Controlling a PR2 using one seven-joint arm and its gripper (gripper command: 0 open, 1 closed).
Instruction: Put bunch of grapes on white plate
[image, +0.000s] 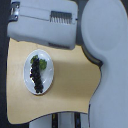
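You are looking down on the robot's own pale grey body, which is filling the top and the exterior view's right of the frame: a broad arm housing (47, 22) is lying across the top edge, and a rounded shoulder shell (107, 45) is sweeping down the right side. Below them the tan wooden table (75, 80) is showing, with dark floor at the exterior view's left.

On the table's left part, the white plate (27, 75) is sitting flat, and the bunch of grapes (36, 76) is already lying on it, inside the rim. Its long axis is running up and down the frame, the green leafy stem end pointing toward the arm housing and the dark cluster trailing away toward the bottom edge.

The relation that matters: the bunch is lying below the housing in the frame, just beyond its lower edge and well apart from the shoulder shell. You are not seeing the end effector clearly; the small dark ribbed part (62, 19) on the housing may belong to it, but the view is too soft to say, so whether its fingers are spread or pressed together cannot be told. Nothing is touching the grapes.

Judging from how things lie, the placing is looking done, and any coming move is likely a retreat upward in the frame, away from the stem end.
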